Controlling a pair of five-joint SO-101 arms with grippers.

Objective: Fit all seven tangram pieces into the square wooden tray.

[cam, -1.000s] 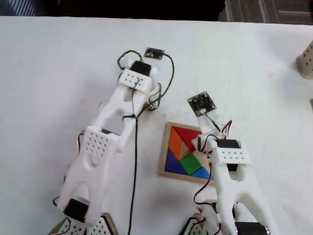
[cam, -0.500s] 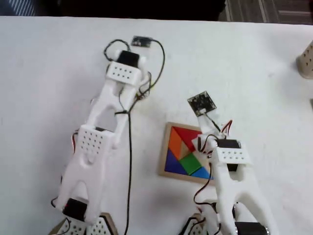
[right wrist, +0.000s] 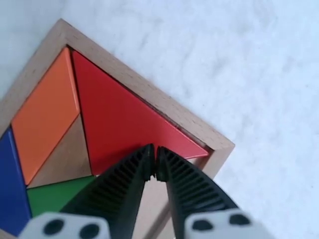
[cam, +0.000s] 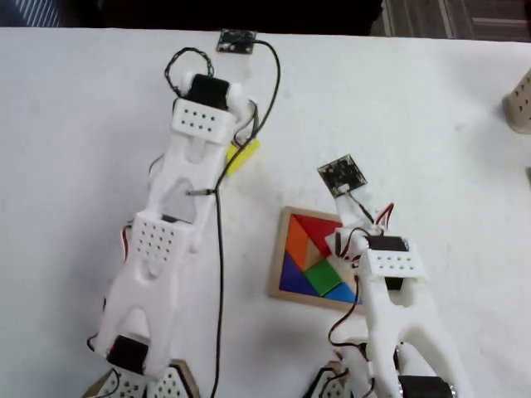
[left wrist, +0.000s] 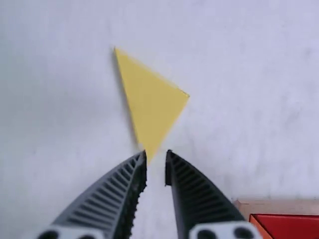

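Left wrist view: left gripper, jaws narrowly parted, tips at a corner of the yellow triangle, which lies flat on the table. Right wrist view: right gripper, closed, above the red triangle in the tray, beside a bare slot.

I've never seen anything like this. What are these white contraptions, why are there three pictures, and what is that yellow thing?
These are two white robots, the left arm and the right arm, side by side at a white table. The high view comes from a fixed camera looking down on them. The other two come from small cameras on each arm's wrist, looking along its gripper, a two-fingered pincer.

On the table lies a square wooden tray, partly filled with flat coloured puzzle pieces, among them a large red triangle. A flat yellow triangle lies outside it.

The left gripper is slightly open, with one corner of that triangle at its fingertips. The right gripper is shut, holding nothing, over the red triangle.
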